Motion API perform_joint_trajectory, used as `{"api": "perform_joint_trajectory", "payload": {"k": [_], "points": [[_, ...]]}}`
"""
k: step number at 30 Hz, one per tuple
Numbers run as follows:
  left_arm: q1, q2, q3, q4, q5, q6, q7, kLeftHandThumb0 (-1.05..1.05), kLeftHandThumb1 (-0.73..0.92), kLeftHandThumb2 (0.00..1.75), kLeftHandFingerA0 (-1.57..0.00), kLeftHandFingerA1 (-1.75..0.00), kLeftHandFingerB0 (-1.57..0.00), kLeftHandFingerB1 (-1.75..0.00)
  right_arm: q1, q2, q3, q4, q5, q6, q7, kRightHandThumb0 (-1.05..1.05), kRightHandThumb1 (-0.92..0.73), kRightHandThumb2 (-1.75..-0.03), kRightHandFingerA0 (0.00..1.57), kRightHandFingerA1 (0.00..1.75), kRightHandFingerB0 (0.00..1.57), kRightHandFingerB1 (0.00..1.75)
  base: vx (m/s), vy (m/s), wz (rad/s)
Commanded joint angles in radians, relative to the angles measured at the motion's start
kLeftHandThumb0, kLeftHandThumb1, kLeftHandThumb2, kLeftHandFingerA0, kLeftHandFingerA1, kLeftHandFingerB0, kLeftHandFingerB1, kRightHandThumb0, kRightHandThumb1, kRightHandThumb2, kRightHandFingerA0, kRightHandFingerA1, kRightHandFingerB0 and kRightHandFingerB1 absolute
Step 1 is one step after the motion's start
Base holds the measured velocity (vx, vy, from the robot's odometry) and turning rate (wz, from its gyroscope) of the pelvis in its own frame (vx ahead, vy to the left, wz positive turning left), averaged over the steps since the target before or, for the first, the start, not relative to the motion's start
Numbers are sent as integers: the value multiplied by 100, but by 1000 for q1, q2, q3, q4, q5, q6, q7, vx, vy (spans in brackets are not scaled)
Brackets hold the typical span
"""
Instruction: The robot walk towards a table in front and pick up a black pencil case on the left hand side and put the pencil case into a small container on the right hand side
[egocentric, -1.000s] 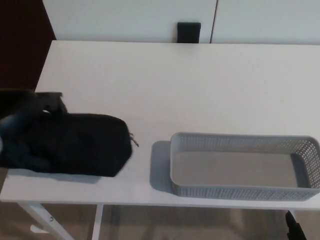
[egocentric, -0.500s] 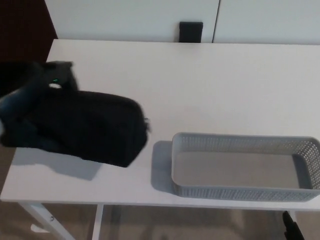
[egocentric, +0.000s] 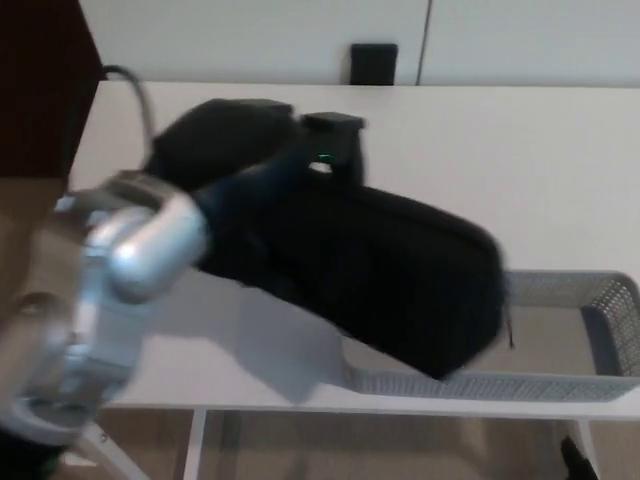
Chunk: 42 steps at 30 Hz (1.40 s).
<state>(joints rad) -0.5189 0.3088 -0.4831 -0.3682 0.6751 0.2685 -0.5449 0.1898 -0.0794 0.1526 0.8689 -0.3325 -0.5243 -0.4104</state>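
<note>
My left hand (egocentric: 285, 165) is shut on the black pencil case (egocentric: 400, 275) and holds it in the air, tilted down to the right. The case's right end hangs over the left part of the grey mesh container (egocentric: 590, 330) and hides that part of it. My silver left forearm (egocentric: 130, 250) reaches in from the lower left. The picture is blurred by motion. At the bottom right edge a small dark tip of my right hand (egocentric: 572, 458) shows below the table; its fingers are too small to read.
The white table (egocentric: 520, 160) spreads behind the case, with a white wall panel beyond it. A small black block (egocentric: 373, 63) sits at the table's far edge. A dark area lies off the table's left side.
My left arm has lifted the pencil case off the table's left side and swung it right, over the container's left end. The forearm has come far into view.
</note>
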Motion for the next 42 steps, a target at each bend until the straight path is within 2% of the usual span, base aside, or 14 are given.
{"api": "perform_joint_trajectory", "payload": {"k": [1,5,8,9,10,12,15,16,17,18,20,22,33,42], "points": [[-67,-151,-118,61,138,141,-24,-21,60,58,-70,-157,-61,-134,10,-2,5,26,-5,-22,-13,-70,-92,-104,0,0,0,0,0,0,0],[-97,-238,-149,129,157,176,-5,-29,57,60,-74,-155,-73,-119,11,-5,9,12,-11,-8,-17,-69,-92,-103,0,0,0,0,0,0,0],[-114,-286,-156,171,164,197,4,-23,60,58,-75,-161,-65,-120,6,-8,6,17,-7,-14,-13,-69,-92,-103,0,0,0,0,0,0,0],[-128,-318,-154,216,141,194,19,-21,61,56,-72,-165,-61,-139,1,-4,2,27,3,-23,-4,-70,-92,-105,0,0,0,0,0,0,0],[-136,-342,-148,239,133,206,22,-22,60,57,-73,-162,-62,-134,-2,-5,3,25,2,-14,1,-70,-92,-104,0,0,0,0,0,0,0],[-137,-368,-146,259,131,217,30,-21,61,56,-73,-166,-60,-142,1,-3,1,28,6,-18,4,-69,-92,-103,0,0,0,0,0,0,0],[-140,-417,-133,293,108,250,30,-24,60,58,-74,-160,-65,-143,12,-10,9,20,-10,-15,-9,-67,-92,-105,0,0,0,0,0,0,0],[-142,-454,-123,316,105,288,38,-40,45,79,-92,-129,-82,-121,12,-12,14,26,-19,-16,-18,-67,-92,-106,0,0,0,0,0,0,0],[-144,-479,-115,330,104,316,38,-39,44,80,-95,-131,-84,-123,14,-12,14,25,-19,-18,-18,-67,-92,-107,0,0,0,0,0,0,0],[-143,-498,-107,340,103,334,43,-25,63,55,-72,-169,-59,-160,15,-10,15,24,-19,-18,-20,-67,-92,-107,0,0,0,0,0,0,0],[-139,-528,-93,355,99,357,57,-23,62,56,-75,-175,-54,-169,17,-8,16,22,-19,-13,-20,-66,-92,-105,0,0,0,0,0,0,0],[-143,-548,-88,381,107,376,72,-26,65,54,-70,-174,-55,-164,19,-9,16,21,-19,-9,-18,-67,-92,-107,0,0,0,0,0,0,0],[-105,-555,-109,405,87,356,142,-19,62,56,-74,-175,-56,-165,15,-8,15,31,-12,-22,-15,-67,-92,-107,0,0,0,0,0,0,0],[-71,-499,-134,387,95,346,139,-23,62,57,-74,-175,-55,-165,20,-13,23,16,-20,-7,-12,-65,-92,-104,0,0,0,0,0,0,0]]}}
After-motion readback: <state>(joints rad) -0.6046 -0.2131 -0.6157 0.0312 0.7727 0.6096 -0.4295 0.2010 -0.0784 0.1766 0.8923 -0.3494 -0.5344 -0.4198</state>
